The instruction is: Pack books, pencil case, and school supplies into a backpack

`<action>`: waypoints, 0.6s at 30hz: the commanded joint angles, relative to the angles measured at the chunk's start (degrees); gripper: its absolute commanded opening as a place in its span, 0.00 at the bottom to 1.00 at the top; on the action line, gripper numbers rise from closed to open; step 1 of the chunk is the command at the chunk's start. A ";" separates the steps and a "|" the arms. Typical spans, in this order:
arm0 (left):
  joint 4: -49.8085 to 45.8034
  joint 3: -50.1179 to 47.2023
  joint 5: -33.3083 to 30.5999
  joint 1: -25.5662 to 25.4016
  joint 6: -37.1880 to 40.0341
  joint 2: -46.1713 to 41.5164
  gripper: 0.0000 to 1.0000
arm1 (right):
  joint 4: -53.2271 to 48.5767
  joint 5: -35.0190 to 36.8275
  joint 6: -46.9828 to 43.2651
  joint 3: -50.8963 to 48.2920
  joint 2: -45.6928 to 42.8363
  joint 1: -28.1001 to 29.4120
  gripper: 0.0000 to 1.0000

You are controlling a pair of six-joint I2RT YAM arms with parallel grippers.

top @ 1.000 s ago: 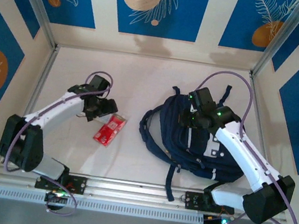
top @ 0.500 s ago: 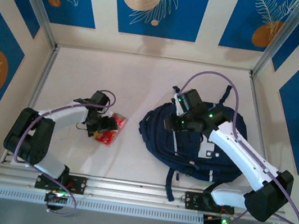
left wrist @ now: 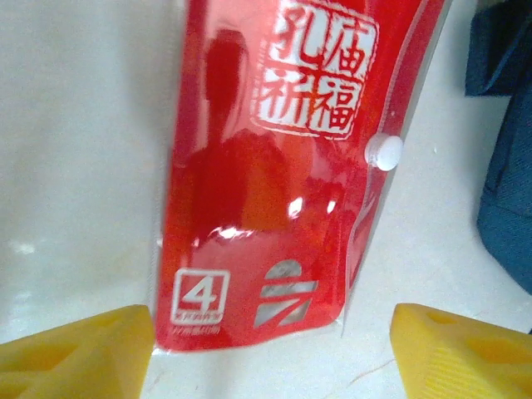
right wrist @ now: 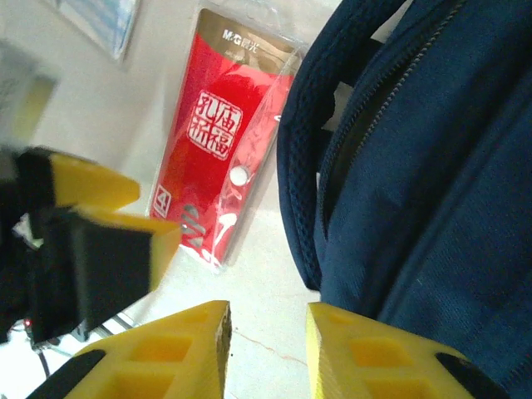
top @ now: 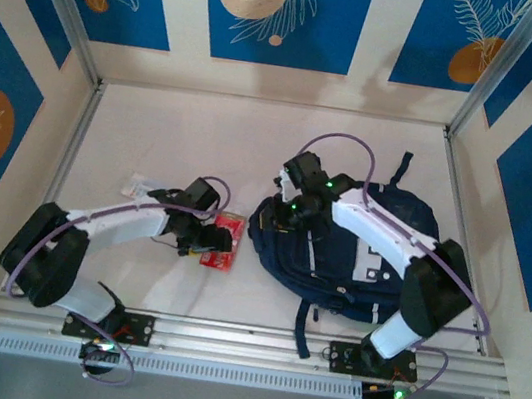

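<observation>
A red packet [top: 223, 254] with white characters lies flat on the table just left of the navy backpack [top: 370, 246]. My left gripper [top: 205, 240] is low at the packet's left end. In the left wrist view its yellow jaws stand wide open [left wrist: 270, 337], and the packet's [left wrist: 274, 166] near end lies on the table between them, untouched. My right gripper [top: 290, 206] hovers at the backpack's left edge, open [right wrist: 266, 328] with bare table between its fingers. The packet [right wrist: 224, 141] and the backpack's zipper side [right wrist: 432, 166] lie ahead of it. The books are hidden.
A small white piece [top: 139, 184] lies on the table behind the left arm, seen again as a pale item [right wrist: 104, 21]. The left gripper's finger [right wrist: 108, 241] sits close to the right gripper. Backpack straps [top: 302, 322] trail toward the near rail. Walls enclose the table.
The left gripper has moved right toward the backpack, and the red packet now lies further right. The right gripper has swung left to the backpack's left edge. The white piece is now uncovered.
</observation>
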 commanded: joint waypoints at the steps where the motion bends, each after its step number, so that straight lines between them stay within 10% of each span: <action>1: -4.25 0.75 -3.15 2.55 0.70 -4.07 0.71 | -0.25 -3.24 3.50 3.70 4.42 1.88 0.28; 18: 8.21 -1.03 6.06 9.84 0.47 5.12 0.57 | -14.17 15.21 11.54 21.99 27.77 10.76 0.08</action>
